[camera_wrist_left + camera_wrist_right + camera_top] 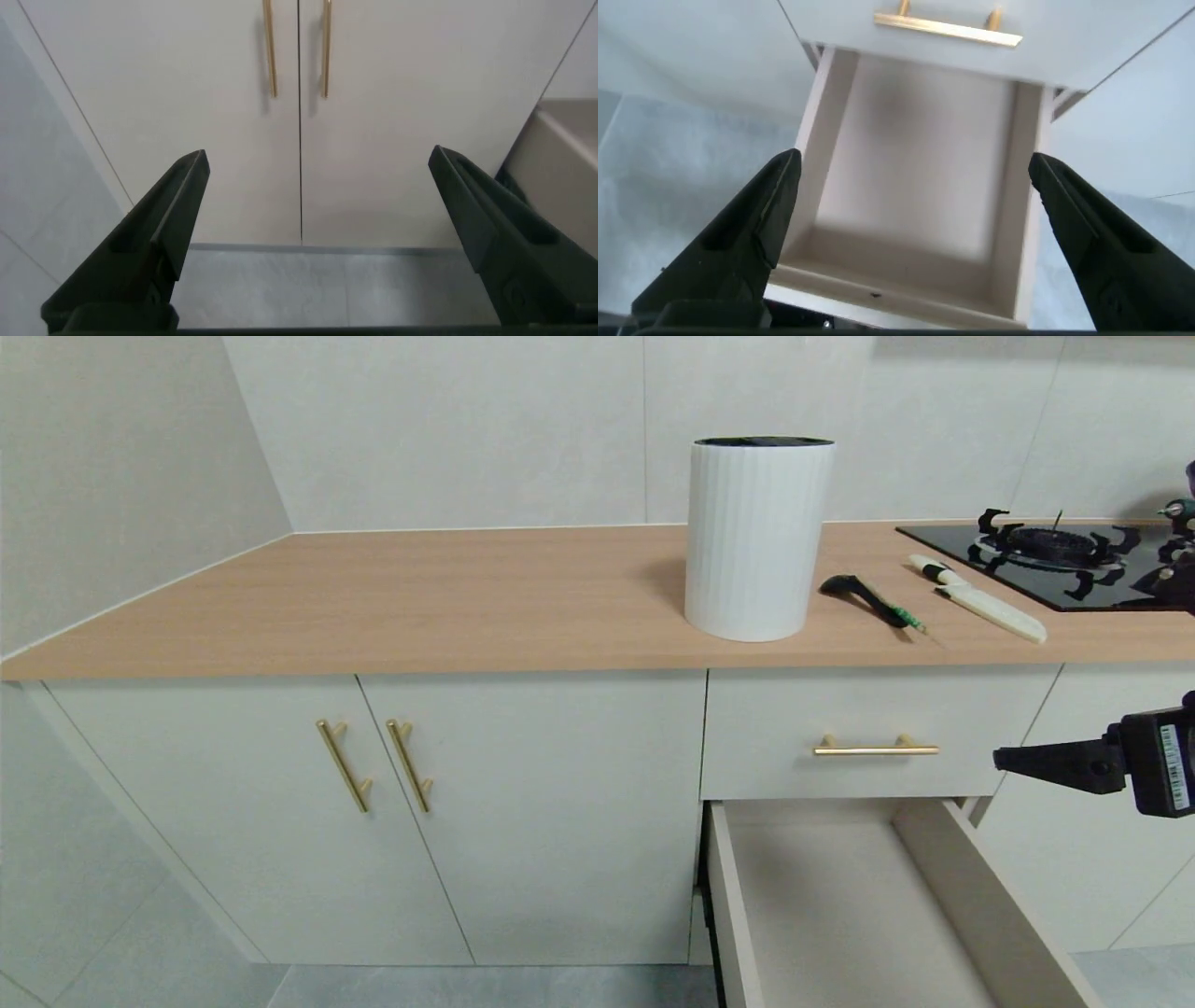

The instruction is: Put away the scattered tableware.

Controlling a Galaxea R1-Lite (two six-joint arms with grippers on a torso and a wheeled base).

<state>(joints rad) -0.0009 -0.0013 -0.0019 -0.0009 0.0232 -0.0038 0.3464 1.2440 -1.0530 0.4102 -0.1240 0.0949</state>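
On the wooden countertop [420, 597] stands a tall white ribbed holder [758, 537]. To its right lie a black-handled utensil [873, 600] and a white knife [980, 599]. Below them the lower drawer [840, 905] is pulled out and holds nothing. My right gripper [1013, 761] hangs at the right, level with the closed upper drawer, above the open one. In the right wrist view that gripper [913, 161] is open over the bare drawer [896, 280]. My left gripper [318, 161] is open, low down, facing the cabinet doors [374, 140], with nothing between its fingers.
A black gas hob [1055, 555] sits at the counter's right end, close to the knife. The upper drawer's gold handle [876, 748] juts out above the open drawer. Two cabinet doors with gold handles [373, 765] are shut at left. Tiled walls enclose the counter behind and left.
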